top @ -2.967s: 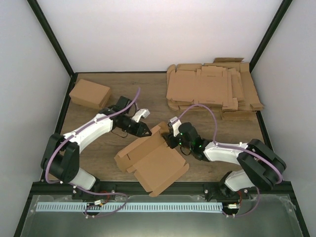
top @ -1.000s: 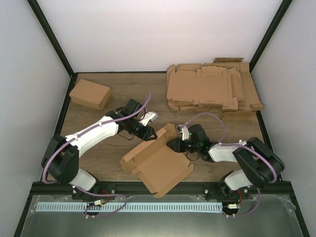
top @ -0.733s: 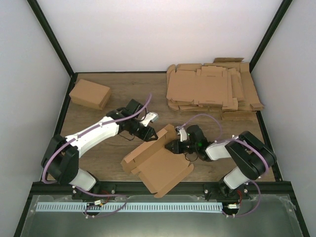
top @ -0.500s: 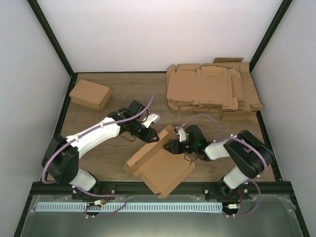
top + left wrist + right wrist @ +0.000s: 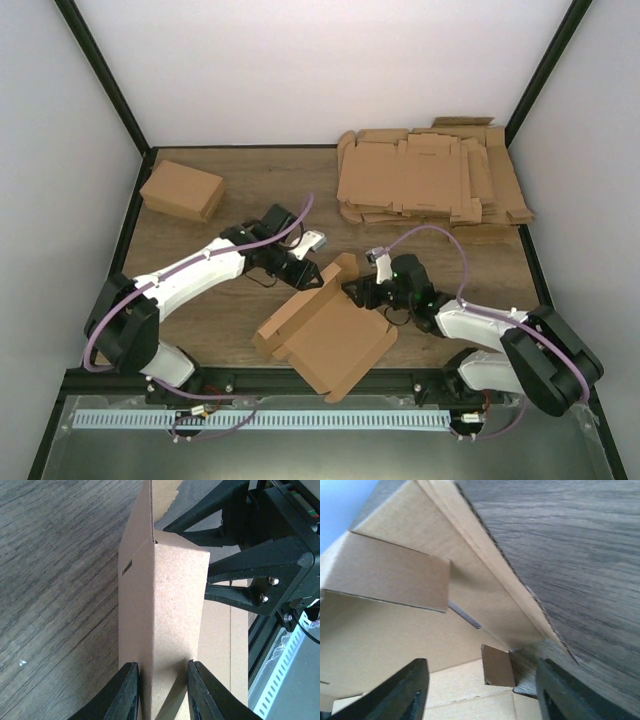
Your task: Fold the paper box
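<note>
Left wrist view has the left gripper (image 5: 161,666) clamped on a raised side wall of the paper box (image 5: 165,600), one finger on each face, with the wall's long axis running straight away from it toward the right gripper (image 5: 480,677); that gripper's jaws stand wide apart, holding nothing, and face the box's inner corner just ahead. Seen from above, the half-formed box lies to the near-left of the pile of flat blanks (image 5: 430,180), well apart from it; both grippers meet at the box corner closest to that pile, so either seems placed to work the next flap.
</note>
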### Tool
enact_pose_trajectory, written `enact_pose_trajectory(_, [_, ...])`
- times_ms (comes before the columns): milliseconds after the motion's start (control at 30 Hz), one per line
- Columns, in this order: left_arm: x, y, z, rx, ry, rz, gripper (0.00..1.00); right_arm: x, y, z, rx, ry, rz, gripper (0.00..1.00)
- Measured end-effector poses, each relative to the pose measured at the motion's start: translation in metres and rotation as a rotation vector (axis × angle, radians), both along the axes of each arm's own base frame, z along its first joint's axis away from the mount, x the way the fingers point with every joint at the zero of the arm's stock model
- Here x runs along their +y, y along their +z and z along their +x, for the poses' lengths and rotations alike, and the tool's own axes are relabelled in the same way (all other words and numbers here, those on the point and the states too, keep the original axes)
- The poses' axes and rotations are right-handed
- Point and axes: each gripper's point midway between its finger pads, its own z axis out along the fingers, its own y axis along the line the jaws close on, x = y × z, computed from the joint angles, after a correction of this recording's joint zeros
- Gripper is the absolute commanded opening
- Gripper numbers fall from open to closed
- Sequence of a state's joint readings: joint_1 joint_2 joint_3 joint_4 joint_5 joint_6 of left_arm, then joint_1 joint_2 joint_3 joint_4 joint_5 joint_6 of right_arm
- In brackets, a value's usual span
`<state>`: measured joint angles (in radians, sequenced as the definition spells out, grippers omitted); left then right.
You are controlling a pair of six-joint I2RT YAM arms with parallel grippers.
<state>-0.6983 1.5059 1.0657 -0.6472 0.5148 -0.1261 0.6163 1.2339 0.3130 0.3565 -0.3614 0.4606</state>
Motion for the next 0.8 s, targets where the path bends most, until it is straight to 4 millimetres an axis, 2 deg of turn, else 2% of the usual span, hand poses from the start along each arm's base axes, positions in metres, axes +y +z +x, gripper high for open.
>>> enact_pose_trajectory(200, [0.001, 0.0, 0.001, -0.007, 0.005, 0.015, 0.29, -0.008, -0.006, 0.012, -0.065, -0.019, -0.1, 0.67])
enact_pose_trajectory(367, [0.002, 0.0, 0.002, -0.01, 0.007, 0.019, 0.29, -0.007, 0.002, 0.03, -0.165, -0.019, -0.164, 0.69])
enact_pose_trajectory(433, [0.002, 0.0, 0.002, -0.01, 0.007, 0.02, 0.29, -0.007, 0.005, 0.034, -0.208, -0.007, -0.187, 0.6])
enact_pose_trajectory(533, [0.0, 0.001, 0.0, -0.012, 0.002, 0.021, 0.29, -0.003, 0.006, 0.036, -0.239, 0.031, -0.202, 0.28])
enact_pose_trajectory(633, [0.0, 0.001, 0.001, -0.018, 0.004, 0.027, 0.29, 0.005, 0.006, 0.039, -0.233, 0.069, -0.211, 0.07])
enact_pose_trajectory(700, [0.0, 0.001, 0.0, -0.021, 0.002, 0.033, 0.29, 0.006, 0.004, 0.039, -0.216, 0.071, -0.211, 0.05])
enact_pose_trajectory(800, [-0.004, 0.003, 0.0, -0.031, -0.002, 0.038, 0.29, 0.004, 0.005, 0.036, -0.208, 0.054, -0.223, 0.07])
